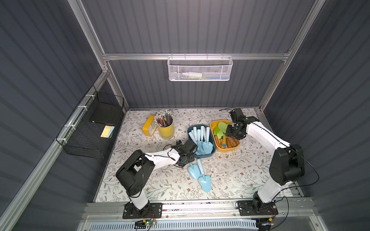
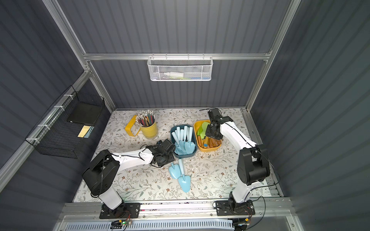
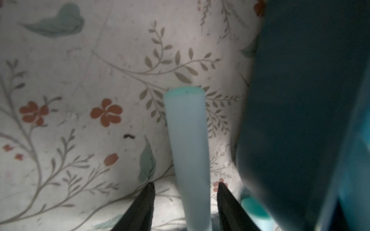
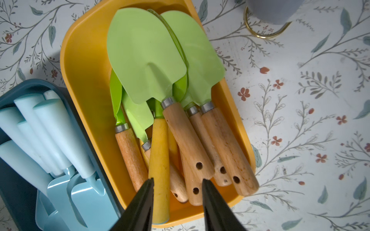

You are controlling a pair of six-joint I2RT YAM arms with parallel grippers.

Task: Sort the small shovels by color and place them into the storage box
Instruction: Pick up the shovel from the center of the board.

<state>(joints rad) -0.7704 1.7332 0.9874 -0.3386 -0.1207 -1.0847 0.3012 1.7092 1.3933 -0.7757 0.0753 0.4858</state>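
On the tabletop (image 1: 160, 180), just in front of the dark-blue storage box (image 1: 212, 153), two pale-blue shovels (image 1: 205, 183) lying loose, side by side and touching. Low over the handle (image 3: 187, 130) of one of them, the left hand (image 3: 184, 185): black fingers parted, one on each side, a sliver of tabletop showing between each finger and the plastic, so not yet gripping. Hard to tell from above which of the two; probably the one nearer the left arm. Box wall just beside the handle in the left wrist view.

Inside the dark-blue storage box, many more pale-blue shovels, handles pointing away from the robot. Just beside it, a yellow storage box (image 4: 84, 60) filled with green-bladed shovels (image 4: 144, 56), wooden and yellow handles bunched together. Above the handle end of that pile, the right hand (image 4: 177, 181), fingers apart, nothing clamped between them. Farther off, a yellow cup of pencils (image 1: 166, 130), no part of the job.

Step in hand, by the look of it: picking up one of the last two blue shovels. Green sorting seemingly finished, with no green shovel visible on the tabletop. Next move: close squarely on the handle, lift straight up clear of the neighbouring shovel and the box wall, then carry over the rim and lay down among the others.
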